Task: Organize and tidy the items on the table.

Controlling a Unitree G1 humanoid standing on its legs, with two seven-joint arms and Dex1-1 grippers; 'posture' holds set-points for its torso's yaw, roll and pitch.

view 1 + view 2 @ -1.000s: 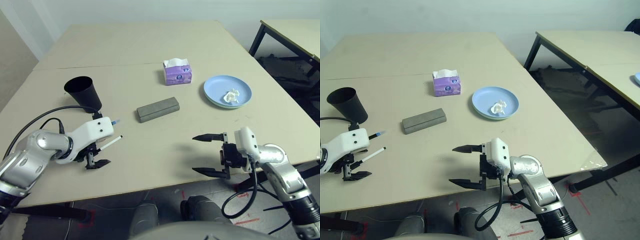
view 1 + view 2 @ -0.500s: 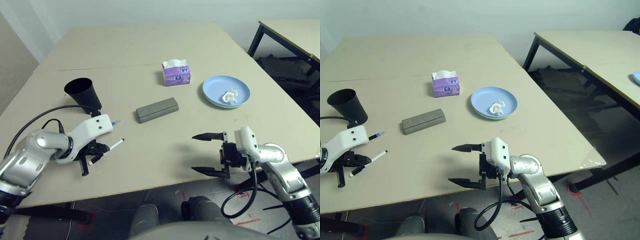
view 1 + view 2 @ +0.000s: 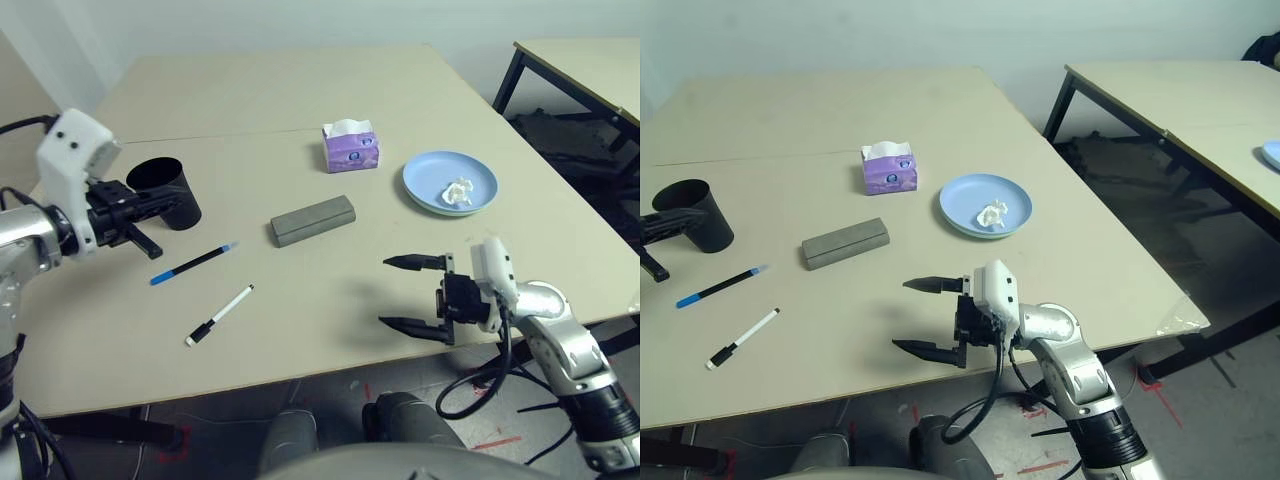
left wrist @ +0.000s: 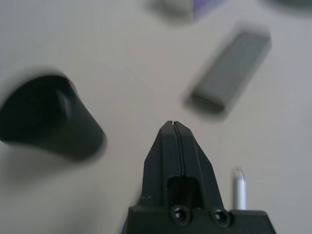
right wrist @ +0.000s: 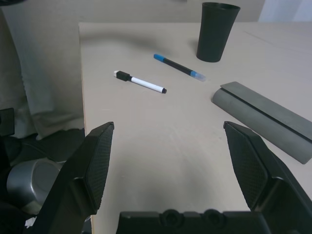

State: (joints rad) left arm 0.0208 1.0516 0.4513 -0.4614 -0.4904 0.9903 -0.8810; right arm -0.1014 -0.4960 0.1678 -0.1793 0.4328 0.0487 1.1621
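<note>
Lying free on the table (image 3: 300, 330), 2 marker pens sit near its left front: a blue pen (image 3: 193, 264) and a white pen (image 3: 219, 316), apart from each other. Raised beside the black cup (image 3: 170, 192), the left gripper (image 3: 150, 203) has its jaws pressed together, empty. Low by the front edge, the right gripper (image 3: 408, 295) has its jaws spread wide, empty.

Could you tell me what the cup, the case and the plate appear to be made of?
Cup: probably plastic, smooth black with a soft sheen on its wall.
Case: dull grey, no shine, possibly fabric or felt over a stiff shell.
Plate: smooth, evenly pale blue, likely plastic or glazed ceramic; cannot tell which.
</note>
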